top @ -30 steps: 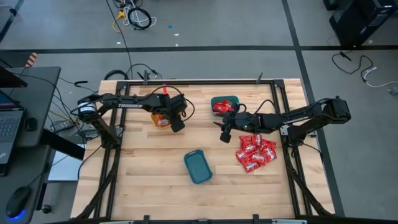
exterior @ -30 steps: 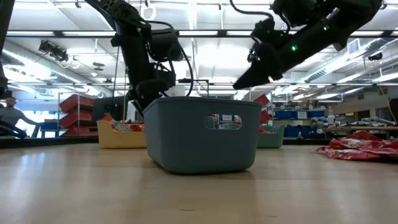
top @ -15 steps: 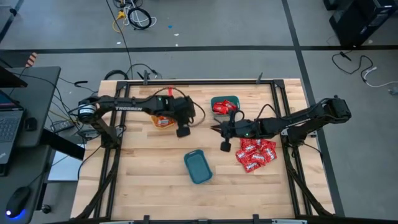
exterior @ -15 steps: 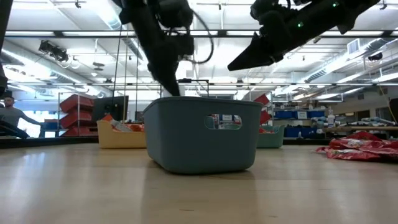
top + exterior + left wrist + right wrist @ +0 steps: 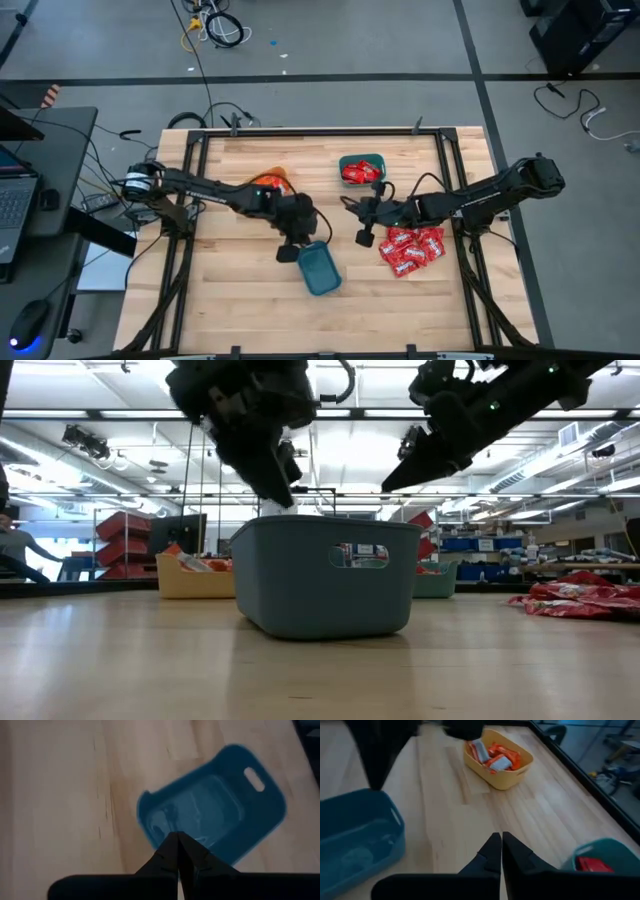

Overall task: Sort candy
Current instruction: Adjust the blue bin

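Blue bin: mid-table – nothing visible inside.
Yellow bin: beyond the blue bin, toward the far edge – holds orange-and-white packets.
Teal bin: holds red candy.
Loose red candy pile: on the table beside the blue bin.
Left gripper: fingers closed, empty, just over the blue bin's rim.
Right gripper: fingers closed, empty, between the blue bin and the pile.
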You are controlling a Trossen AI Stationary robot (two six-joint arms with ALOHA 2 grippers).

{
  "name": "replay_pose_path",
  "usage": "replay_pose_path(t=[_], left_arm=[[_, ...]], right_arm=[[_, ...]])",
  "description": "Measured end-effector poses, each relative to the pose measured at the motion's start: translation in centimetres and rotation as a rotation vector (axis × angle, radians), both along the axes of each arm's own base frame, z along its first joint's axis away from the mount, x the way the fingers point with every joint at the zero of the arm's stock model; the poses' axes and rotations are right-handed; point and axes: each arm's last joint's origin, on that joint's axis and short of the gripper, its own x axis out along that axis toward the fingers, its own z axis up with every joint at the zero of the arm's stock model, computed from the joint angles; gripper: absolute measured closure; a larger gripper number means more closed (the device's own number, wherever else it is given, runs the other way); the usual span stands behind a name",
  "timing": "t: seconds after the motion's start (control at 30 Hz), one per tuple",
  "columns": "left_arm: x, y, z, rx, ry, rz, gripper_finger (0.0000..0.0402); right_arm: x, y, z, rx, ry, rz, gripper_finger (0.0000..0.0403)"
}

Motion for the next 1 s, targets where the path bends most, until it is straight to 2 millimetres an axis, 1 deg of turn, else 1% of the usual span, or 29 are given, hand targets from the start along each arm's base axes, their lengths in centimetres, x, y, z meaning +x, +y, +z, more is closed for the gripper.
replay_pose_path(t=[0.13,0.33,0.5,0.73,0.8,0.9,1.0], left_arm=[[-0.5,-0.1,-1.8,0.003,0.045,0.005,0.04],[-0.2,0.0,-3.0,0.029,0.03,0.016,0.04],[0.0,0.5,-3.8,0.074,0.047,0.029,0.04],[0.8,0.5,-2.3,0.068,-0.012,0.035,0.04],[0.8,0.5,-2.2,0.057,0.001,0.05,0.0396],[0.5,0.5,-2.2,0.03,0.057,0.072,0.0381],[0.3,0.4,-2.2,-0.026,0.104,0.123,0.0357]], right_arm=[[-0.1,0.8,0.1,0.014,-0.004,-0.001,0.0398],[-0.1,2.1,1.2,0.064,0.06,-0.003,0.0398],[-0.3,2.6,2.0,0.101,0.124,-0.024,0.0398],[-0.2,3.5,2.9,0.116,0.131,-0.006,0.0398],[-0.2,3.6,3.0,0.118,0.128,-0.003,0.0397],[-0.2,3.6,3.0,0.118,0.128,-0.002,0.039],[-0.2,3.6,3.0,0.118,0.128,-0.002,0.0378]])
